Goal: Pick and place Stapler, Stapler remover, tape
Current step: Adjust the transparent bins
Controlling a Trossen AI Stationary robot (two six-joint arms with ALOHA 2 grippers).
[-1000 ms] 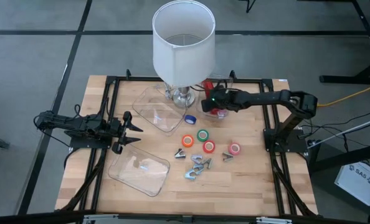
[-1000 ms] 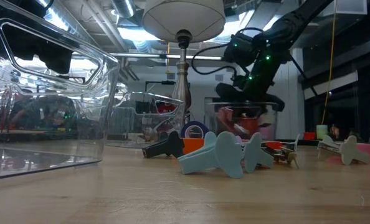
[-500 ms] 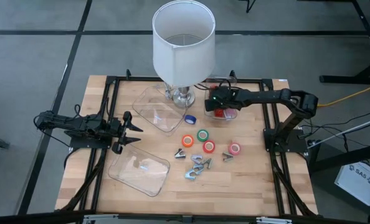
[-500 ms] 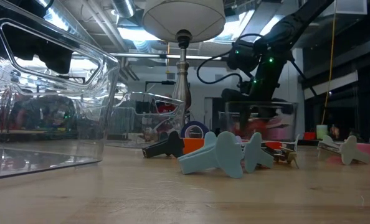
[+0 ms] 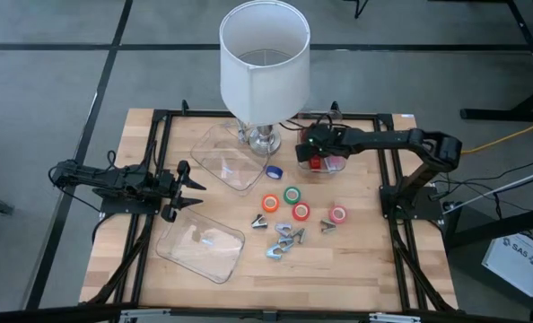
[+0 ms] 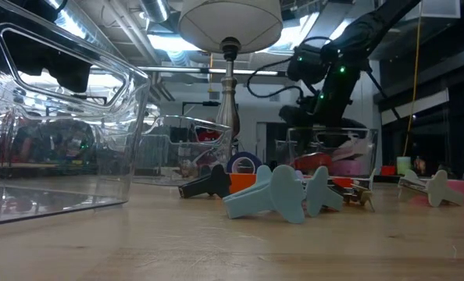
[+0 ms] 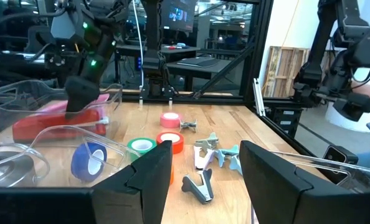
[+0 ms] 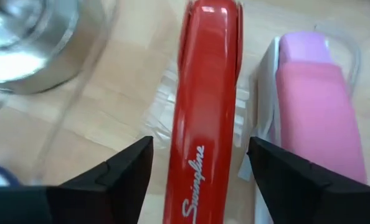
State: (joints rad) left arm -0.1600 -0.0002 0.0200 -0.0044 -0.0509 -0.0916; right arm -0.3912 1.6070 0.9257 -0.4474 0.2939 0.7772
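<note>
Reading "Swingline" along the red stapler [image 8: 205,112], I see the right gripper [image 8: 197,165] hanging over it, fingers spread and gripping nothing. That wrist view shows the pink stapler [image 8: 319,112] alongside; tape rolls [image 5: 291,205] lie mid-table. The left gripper [image 5: 190,190] waits apart, jaws open.

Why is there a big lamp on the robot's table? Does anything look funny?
The white-shaded lamp stands at the table's back edge among office things, odd company. Otherwise the tape rolls and staple removers just lie loose, nothing spilled or broken.
</note>
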